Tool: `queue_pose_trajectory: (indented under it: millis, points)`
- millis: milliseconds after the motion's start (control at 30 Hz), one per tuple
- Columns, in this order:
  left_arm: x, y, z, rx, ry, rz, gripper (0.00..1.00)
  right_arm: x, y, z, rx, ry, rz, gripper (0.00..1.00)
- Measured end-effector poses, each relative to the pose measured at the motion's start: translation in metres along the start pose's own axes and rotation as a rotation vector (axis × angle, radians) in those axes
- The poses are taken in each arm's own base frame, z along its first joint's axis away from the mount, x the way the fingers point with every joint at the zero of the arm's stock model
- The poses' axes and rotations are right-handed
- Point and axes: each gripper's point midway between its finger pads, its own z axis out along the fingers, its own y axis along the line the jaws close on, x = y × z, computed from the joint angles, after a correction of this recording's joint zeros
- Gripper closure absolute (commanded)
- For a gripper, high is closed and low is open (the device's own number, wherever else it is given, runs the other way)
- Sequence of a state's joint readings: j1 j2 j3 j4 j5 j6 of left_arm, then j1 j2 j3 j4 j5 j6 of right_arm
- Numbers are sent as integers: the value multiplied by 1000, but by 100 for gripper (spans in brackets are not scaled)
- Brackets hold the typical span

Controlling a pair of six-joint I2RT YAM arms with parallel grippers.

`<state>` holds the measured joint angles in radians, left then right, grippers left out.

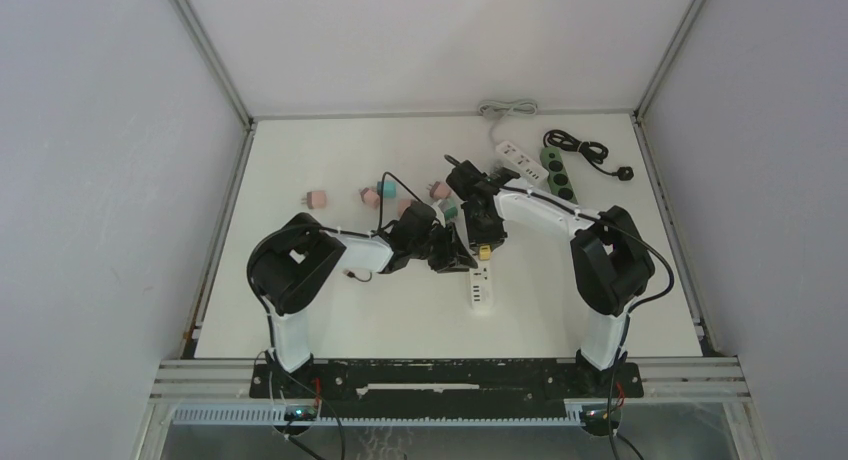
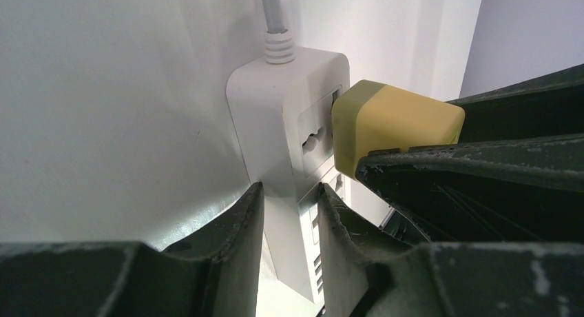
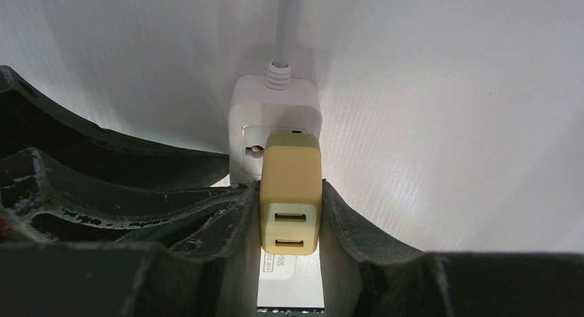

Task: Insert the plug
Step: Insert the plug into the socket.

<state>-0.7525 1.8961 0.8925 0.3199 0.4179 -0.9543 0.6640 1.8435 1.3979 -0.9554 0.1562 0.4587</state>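
left arm (image 1: pixel 287 332) and right arm (image 1: pixel 540 210): white links, bulky black joints, thin black cables (image 1: pixel 662 276). each tool's fingers (image 3: pixel 351 255) are dark, curved, scuffed with pale flecks.

A yellow plug (image 3: pixel 290 193), USB ports outward, pressed against the cord-end socket of the white power strip (image 2: pixel 272 117); strip lying flat.

Green power strip (image 1: pixel 559 175), black cord (image 1: pixel 563 140)
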Motion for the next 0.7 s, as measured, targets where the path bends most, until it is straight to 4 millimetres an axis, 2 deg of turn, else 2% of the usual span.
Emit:
queue_pose_trajectory:
  millis: [700]
  points:
    - [0, -1, 0, 1, 0, -15, 65, 0, -2, 9, -60, 21, 70, 100]
